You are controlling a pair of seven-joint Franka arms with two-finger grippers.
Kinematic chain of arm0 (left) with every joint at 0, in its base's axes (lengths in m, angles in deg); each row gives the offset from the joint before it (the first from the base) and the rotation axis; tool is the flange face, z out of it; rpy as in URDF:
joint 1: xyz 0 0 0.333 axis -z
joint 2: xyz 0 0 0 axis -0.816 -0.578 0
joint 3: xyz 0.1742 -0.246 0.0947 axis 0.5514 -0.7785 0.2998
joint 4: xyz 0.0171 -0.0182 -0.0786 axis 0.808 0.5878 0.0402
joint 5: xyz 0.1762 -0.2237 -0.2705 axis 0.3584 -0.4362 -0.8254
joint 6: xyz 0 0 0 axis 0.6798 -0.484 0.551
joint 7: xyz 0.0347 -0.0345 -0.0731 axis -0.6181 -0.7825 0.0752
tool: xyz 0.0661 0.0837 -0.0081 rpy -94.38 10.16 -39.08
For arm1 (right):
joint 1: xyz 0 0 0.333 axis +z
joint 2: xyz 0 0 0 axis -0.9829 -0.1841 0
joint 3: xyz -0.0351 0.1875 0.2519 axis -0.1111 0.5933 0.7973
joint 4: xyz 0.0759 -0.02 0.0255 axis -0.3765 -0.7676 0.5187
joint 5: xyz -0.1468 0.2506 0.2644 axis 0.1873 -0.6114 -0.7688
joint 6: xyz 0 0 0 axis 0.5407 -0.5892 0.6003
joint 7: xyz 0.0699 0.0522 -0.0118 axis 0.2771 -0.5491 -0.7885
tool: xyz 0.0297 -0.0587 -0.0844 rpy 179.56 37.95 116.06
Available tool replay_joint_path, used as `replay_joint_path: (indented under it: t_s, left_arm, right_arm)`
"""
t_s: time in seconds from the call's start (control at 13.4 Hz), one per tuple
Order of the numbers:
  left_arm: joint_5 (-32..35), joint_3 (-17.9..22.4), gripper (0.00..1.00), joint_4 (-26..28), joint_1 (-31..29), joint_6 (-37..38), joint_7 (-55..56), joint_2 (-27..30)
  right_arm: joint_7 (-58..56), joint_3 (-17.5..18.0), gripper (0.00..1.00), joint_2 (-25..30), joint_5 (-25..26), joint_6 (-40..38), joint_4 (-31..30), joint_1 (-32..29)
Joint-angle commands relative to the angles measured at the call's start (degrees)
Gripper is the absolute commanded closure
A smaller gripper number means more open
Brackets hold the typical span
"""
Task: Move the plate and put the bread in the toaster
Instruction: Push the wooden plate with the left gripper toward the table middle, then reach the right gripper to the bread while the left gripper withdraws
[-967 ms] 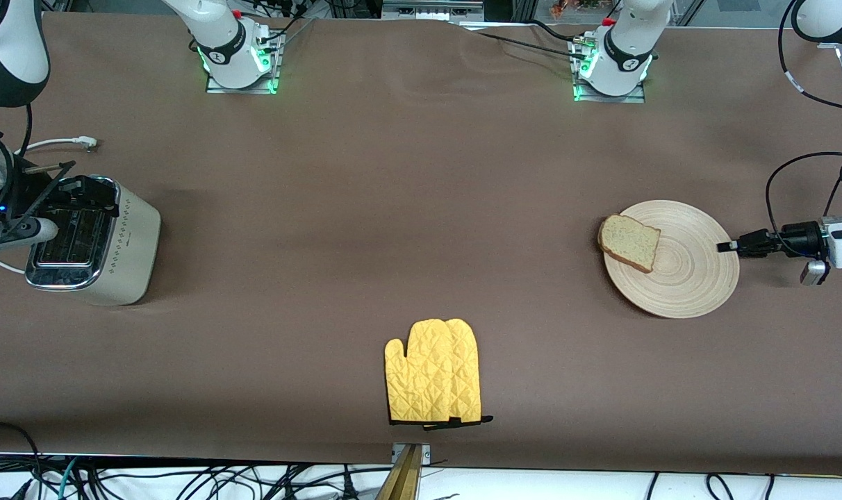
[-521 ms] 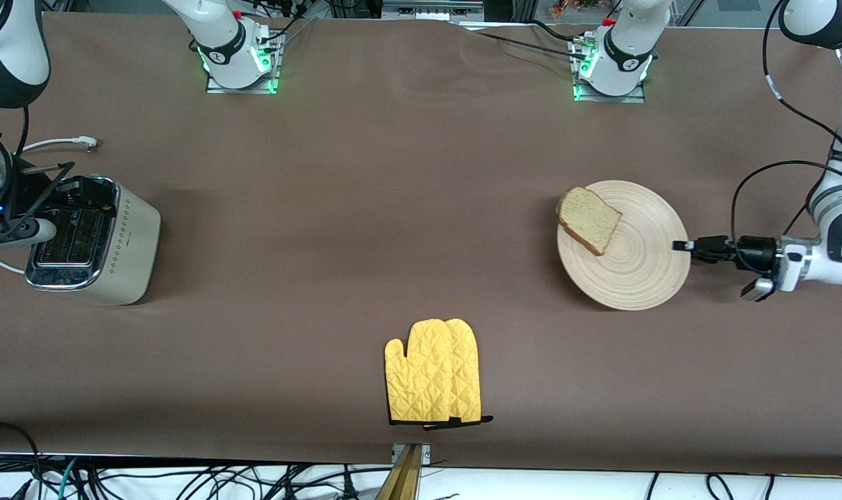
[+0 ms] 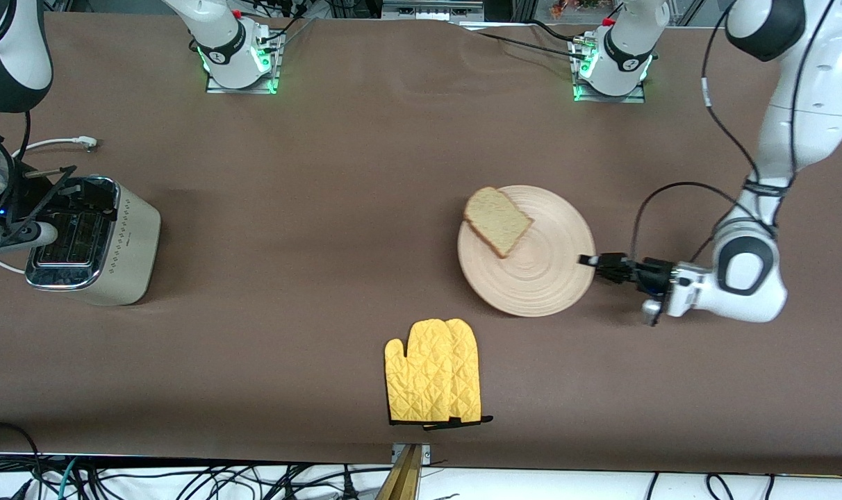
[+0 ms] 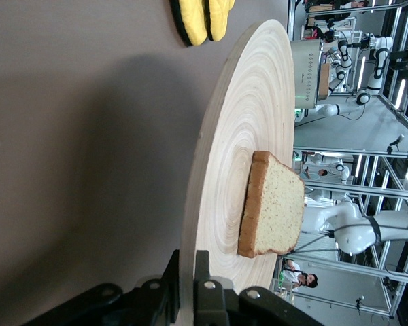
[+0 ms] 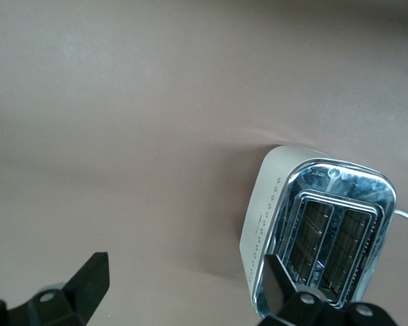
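1. The brown table cover [image 3: 365, 173] carries everything; both arm bases stand along its edge farthest from the front camera.
2. The left arm [image 3: 775, 173] bends down to a low, level wrist. The left gripper [image 3: 588, 261] is clamped on the rim of the wooden plate [image 3: 539, 278] at the edge toward the left arm's end of the table. In the left wrist view one finger [image 4: 164, 288] lies under the rim and one on top.
3. The cream toaster [image 3: 91, 239] stands at the right arm's end of the table, well apart from the left gripper. The right gripper [image 3: 18, 208] hovers over its chrome top with fingers spread wide and nothing between them. The right wrist view shows both slots [image 5: 330, 244] open below it. A white cord [image 3: 53, 144] lies just beside the toaster.
4. The plate extends away from the left gripper toward the table's middle.
5. A yellow quilted oven mitt [image 3: 435, 371] lies flat, nearer the front camera than the plate.
6. The slice of wholegrain bread [image 3: 497, 221] rests on the plate, at the edge away from the left gripper, one corner overhanging the rim.
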Motion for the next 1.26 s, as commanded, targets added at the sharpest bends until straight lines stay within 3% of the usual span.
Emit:
replay_joint_path:
  t_s: [0.0,0.22,0.45,0.6,0.82,0.97,1.19]
  left_arm:
    - [-4.1,0.0,1.00,6.2,2.6,-6.6,-0.2,2.3]
    - [-8.6,-4.2,1.00,10.1,3.8,-14.9,-0.2,2.7]
    - [-13.9,-5.4,1.00,13.3,4.8,-20.3,-0.2,3.5]
    - [-18.6,-8.3,1.00,16.7,6.3,-29.3,-0.2,3.7]
    - [-19.9,-9.8,1.00,18.0,6.0,-31.5,-0.3,3.8]
    - [-19.8,-9.8,0.01,18.0,5.8,-31.4,-0.4,3.9]
    - [-18.2,-9.4,0.00,18.0,5.1,-29.6,2.8,8.0]
  right_arm:
    - [0.5,0.5,0.00,-1.2,0.0,0.2,1.2,0.6]
    - [1.8,0.5,0.00,-2.6,-1.9,-0.1,0.4,0.6]
    - [8.0,0.7,0.00,-5.4,-6.7,0.2,0.0,1.6]
    - [13.5,0.8,0.00,-7.1,-10.4,0.4,0.0,4.0]
    - [23.2,0.8,0.00,-9.5,-13.2,2.4,-1.0,8.5]
    - [27.2,0.8,0.00,-9.6,-13.3,8.2,-4.8,11.4]
    - [33.8,0.8,0.00,-9.9,-15.8,16.9,-10.0,16.5]
